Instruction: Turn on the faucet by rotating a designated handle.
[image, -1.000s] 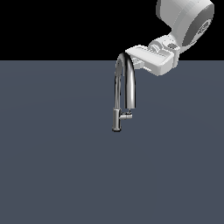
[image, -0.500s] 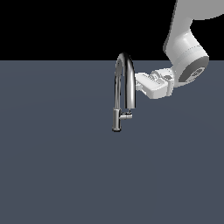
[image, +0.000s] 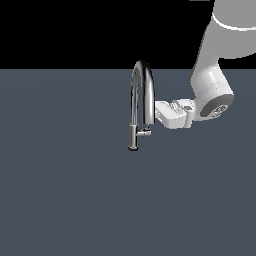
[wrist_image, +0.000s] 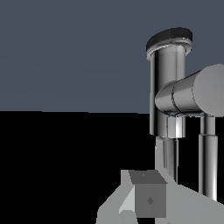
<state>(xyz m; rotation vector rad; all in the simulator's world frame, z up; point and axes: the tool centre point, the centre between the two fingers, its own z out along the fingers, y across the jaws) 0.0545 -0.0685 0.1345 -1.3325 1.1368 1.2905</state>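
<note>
I am holding my white gripper level on the exterior view's right of the slim chrome gooseneck faucet, just above its short stubby chrome handle. Whether my fingers are parted or closed, I cannot tell. The faucet is standing upright on the grey-blue surface.

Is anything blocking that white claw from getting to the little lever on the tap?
Nothing visible does. The white gripper sits just to the exterior view's right of the shiny chrome gooseneck faucet, slightly above its short stubby chrome handle. Only open space shows between them; the wrist view shows the handle close ahead.
</note>
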